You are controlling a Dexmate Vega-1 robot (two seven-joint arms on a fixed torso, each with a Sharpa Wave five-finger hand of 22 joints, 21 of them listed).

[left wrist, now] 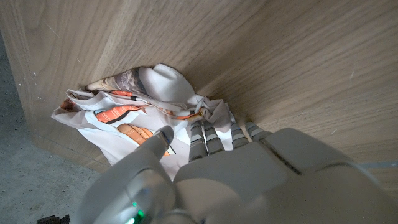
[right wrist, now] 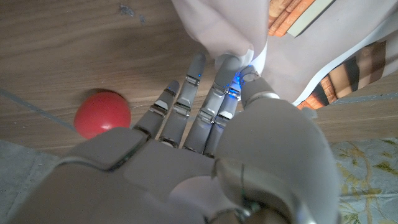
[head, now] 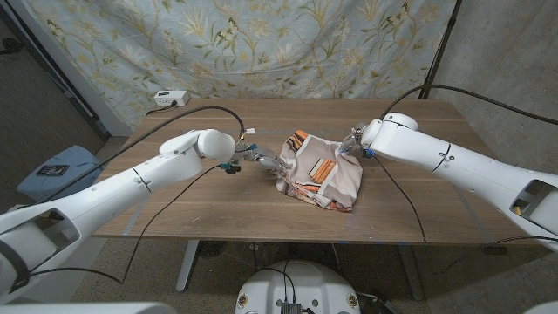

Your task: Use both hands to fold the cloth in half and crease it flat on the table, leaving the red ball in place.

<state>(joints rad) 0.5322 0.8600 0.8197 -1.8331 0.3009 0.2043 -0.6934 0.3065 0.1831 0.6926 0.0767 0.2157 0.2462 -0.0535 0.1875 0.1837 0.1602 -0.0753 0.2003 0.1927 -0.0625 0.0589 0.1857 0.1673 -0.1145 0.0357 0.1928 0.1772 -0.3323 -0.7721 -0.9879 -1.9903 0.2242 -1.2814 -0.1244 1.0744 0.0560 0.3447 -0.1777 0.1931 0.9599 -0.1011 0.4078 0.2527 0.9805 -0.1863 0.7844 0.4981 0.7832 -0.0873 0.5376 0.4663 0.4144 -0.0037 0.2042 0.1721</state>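
The wooden tabletop [head: 218,205] is seen spanning the scene, with a floral backdrop [head: 261,44] hung behind it. Near its middle, a crumpled white cloth [head: 321,174] printed with orange carrots is bunched between the two hands, raised in loose folds rather than laid flat. The left hand [head: 261,160] is placed at the cloth's left edge; in the left wrist view its fingertips [left wrist: 199,130] are pressed into a gathered fold, with the thumb just beside them, so the cloth is taken as pinched. The right hand [head: 353,146] is set at the cloth's far right corner, and in the right wrist view its fingers [right wrist: 227,65] are closed on a white fold of fabric. The red ball [right wrist: 102,114] is seen resting on the wood just beside the right hand's outer fingers, apart from the cloth. A small white box [head: 170,98] lies well beyond the left hand, at the far edge.
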